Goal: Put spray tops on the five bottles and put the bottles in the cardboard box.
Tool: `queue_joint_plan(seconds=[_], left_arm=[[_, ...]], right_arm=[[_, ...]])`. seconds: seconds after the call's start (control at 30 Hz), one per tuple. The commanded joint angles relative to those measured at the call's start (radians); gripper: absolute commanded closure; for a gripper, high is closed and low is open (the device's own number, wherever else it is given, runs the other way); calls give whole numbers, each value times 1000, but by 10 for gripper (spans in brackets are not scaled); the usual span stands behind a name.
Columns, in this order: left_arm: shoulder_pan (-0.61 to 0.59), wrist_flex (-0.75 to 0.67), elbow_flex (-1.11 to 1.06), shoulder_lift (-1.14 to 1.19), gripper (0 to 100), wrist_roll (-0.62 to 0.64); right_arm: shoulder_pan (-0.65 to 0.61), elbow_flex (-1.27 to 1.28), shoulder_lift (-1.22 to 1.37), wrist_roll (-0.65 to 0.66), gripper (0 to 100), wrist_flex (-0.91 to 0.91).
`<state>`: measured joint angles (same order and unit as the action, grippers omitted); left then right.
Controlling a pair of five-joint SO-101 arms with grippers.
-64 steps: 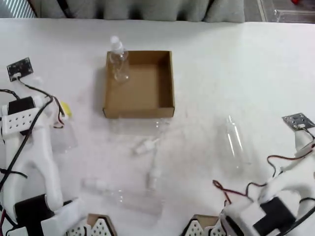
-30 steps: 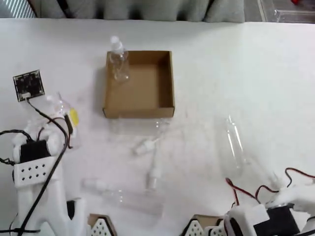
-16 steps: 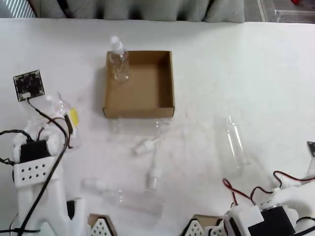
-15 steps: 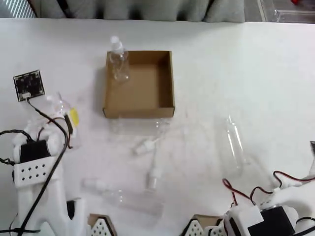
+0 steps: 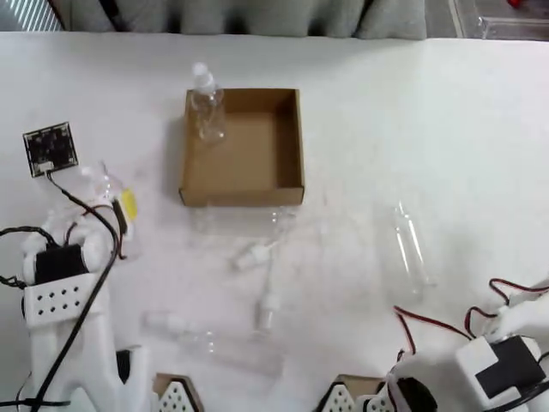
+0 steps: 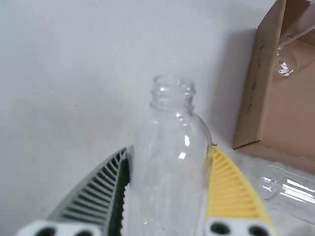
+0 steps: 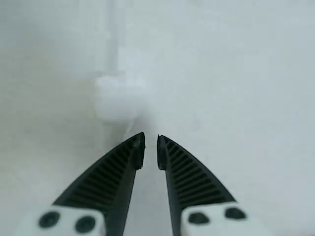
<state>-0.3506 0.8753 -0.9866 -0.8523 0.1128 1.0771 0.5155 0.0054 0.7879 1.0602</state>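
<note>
My left gripper (image 6: 170, 153) is shut on a clear bottle (image 6: 170, 162) with an open neck, held between the grey finger and the yellow finger (image 6: 231, 191). From above, this bottle (image 5: 99, 182) is at the table's left, beside the cardboard box (image 5: 287, 146). One bottle with a spray top (image 5: 207, 103) stands in the box's far left corner. My right gripper (image 7: 149, 143) is shut on nothing, just short of a white spray top (image 7: 120, 98). The right arm (image 5: 506, 365) is at the near right corner.
A clear bottle (image 5: 410, 249) lies right of centre and another (image 5: 214, 343) near the front edge. A third bottle (image 5: 236, 221) lies just in front of the box. Two loose spray tops (image 5: 253, 255) (image 5: 268, 305) lie mid-table. The box wall (image 6: 256, 83) is close to the held bottle.
The right arm has drawn back toward the near right corner. The left arm changed pose with its bottle two seconds ago and has kept still since.
</note>
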Motion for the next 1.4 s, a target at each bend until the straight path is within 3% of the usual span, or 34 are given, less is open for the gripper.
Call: queue_joint_plan(seconds=[0.0,0.23,0.47,0.77,0.87,1.0,1.17,1.37], left_arm=[[13,-28,2,-33,940,-9],[15,-28,2,-33,940,-9],[15,-28,2,-33,940,-9],[15,-28,2,-33,940,-11],[15,-28,0,-33,940,-15],[15,-54,-28,-41,940,-98],[15,-104,-54,-41,940,-114],[15,-104,-54,-41,940,-114]], right_arm=[[42,-104,-35,0,975,156],[116,34,-180,186,975,176],[94,127,-254,212,970,-64],[124,137,-285,732,803,-145],[117,176,-294,974,753,-202],[87,255,-309,1241,688,-278],[25,388,-354,1418,661,-412],[7,552,-410,1499,661,-570]])
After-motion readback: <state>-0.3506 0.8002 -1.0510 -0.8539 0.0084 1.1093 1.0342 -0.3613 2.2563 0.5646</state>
